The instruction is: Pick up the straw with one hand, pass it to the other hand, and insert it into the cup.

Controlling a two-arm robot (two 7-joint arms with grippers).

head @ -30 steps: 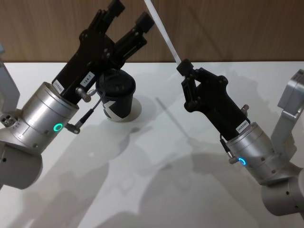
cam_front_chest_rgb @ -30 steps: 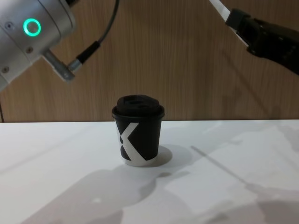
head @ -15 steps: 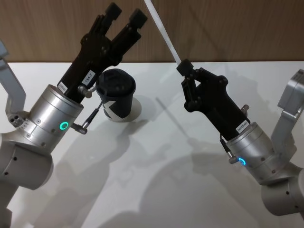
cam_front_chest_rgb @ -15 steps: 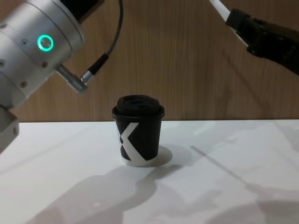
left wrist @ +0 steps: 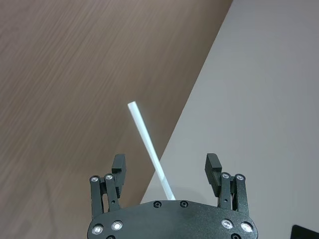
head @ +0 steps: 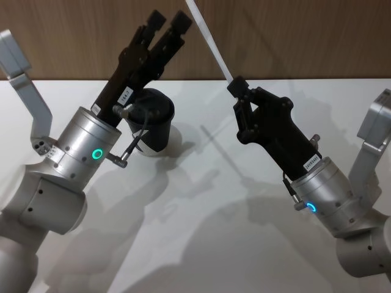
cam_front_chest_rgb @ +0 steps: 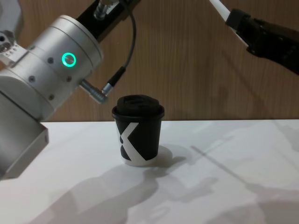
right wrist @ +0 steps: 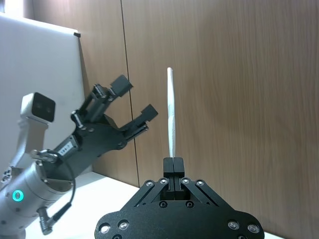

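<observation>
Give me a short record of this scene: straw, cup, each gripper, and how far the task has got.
straw: in the air, gripped at its lower end
right gripper: shut on straw, raised above the table
left gripper: open, raised close to the straw, not touching it
cup: upright on the table, lid on, no straw in it
stage: straw picked up; handover and insertion not yet done
</observation>
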